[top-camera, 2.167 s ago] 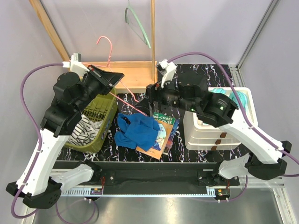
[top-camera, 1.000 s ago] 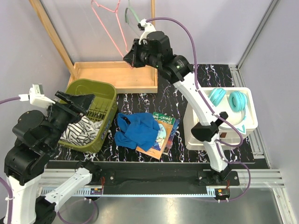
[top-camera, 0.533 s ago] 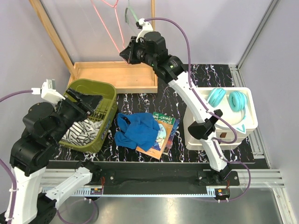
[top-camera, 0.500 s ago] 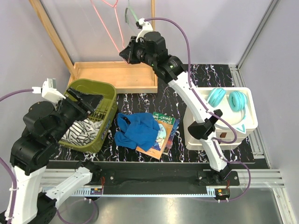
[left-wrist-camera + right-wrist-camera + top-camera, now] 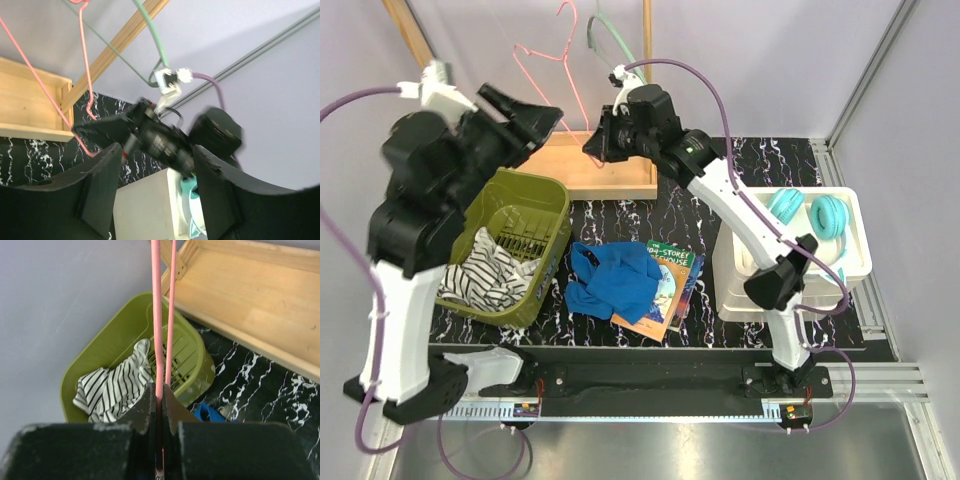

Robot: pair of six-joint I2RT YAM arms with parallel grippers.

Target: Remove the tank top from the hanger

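The pink wire hanger (image 5: pixel 537 72) is bare and held up above the wooden tray. My right gripper (image 5: pixel 592 140) is shut on its lower wire (image 5: pixel 156 315), the jaws pressed together around it (image 5: pixel 159 400). The blue tank top (image 5: pixel 615 280) lies crumpled on the table, partly over a book, apart from the hanger. My left gripper (image 5: pixel 542 118) stands open in the air just left of the hanger, nothing between its fingers (image 5: pixel 102 190). In the left wrist view it looks at the right arm and the pink hanger (image 5: pixel 85 60).
A green basket (image 5: pixel 555 195) at the left holds a striped garment (image 5: pixel 485 270). A green hanger (image 5: pixel 610 30) hangs on the wooden rack (image 5: pixel 646 60). The wooden tray (image 5: pixel 610 170) sits behind. A book (image 5: pixel 672 290) and a white drawer unit with teal headphones (image 5: pixel 810 215) stand at the right.
My left arm has risen from over the basket to beside the hanger, now open. The right gripper has come down a little and across to the hanger and shut on it.
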